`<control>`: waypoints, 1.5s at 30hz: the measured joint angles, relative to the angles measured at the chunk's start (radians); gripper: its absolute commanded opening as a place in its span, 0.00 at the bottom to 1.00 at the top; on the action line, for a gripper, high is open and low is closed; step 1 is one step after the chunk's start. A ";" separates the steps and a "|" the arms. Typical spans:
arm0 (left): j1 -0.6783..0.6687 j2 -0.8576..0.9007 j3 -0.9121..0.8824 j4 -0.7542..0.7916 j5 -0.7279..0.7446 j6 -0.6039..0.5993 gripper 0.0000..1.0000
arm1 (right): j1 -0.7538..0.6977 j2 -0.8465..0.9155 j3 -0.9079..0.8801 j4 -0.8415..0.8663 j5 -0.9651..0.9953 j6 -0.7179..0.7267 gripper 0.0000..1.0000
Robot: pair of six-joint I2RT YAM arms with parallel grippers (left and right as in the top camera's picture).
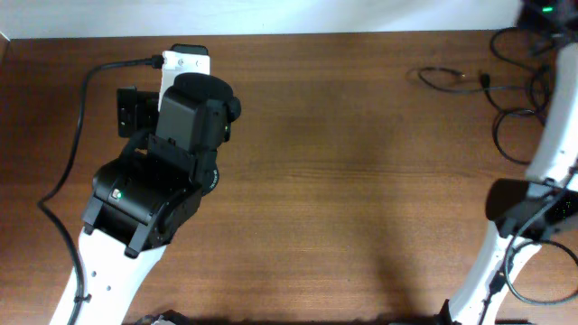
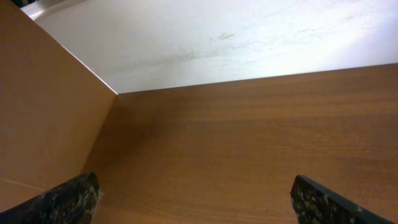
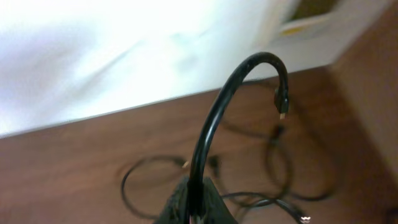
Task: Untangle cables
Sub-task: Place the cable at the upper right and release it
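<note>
The desk (image 1: 361,181) is warm brown with fine wood grain. The cables (image 3: 208,134) are black. The left arm (image 1: 104,289) and right arm (image 1: 555,144) are white with black housings.

Table (image 1: 343,181) centre open, cables (image 1: 510,112) crowding far right corner, left arm (image 1: 163,190) blocking left side

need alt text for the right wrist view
The right pincer grips a thick black cable that arches upward and ends in a small plug. Behind it, thin black cables lie tangled on the brown wooden table, below a white wall.
</note>
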 measured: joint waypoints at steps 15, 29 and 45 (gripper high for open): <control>0.000 0.000 0.000 -0.042 0.001 0.000 0.99 | 0.190 0.300 -0.002 -0.032 -0.011 0.000 0.04; 0.000 0.000 0.000 -0.045 0.011 0.000 0.99 | 0.171 0.465 -0.008 0.029 0.039 0.008 0.99; 0.000 -0.001 0.000 -0.043 0.016 0.000 0.99 | 0.154 0.256 0.159 -0.208 0.042 0.002 0.99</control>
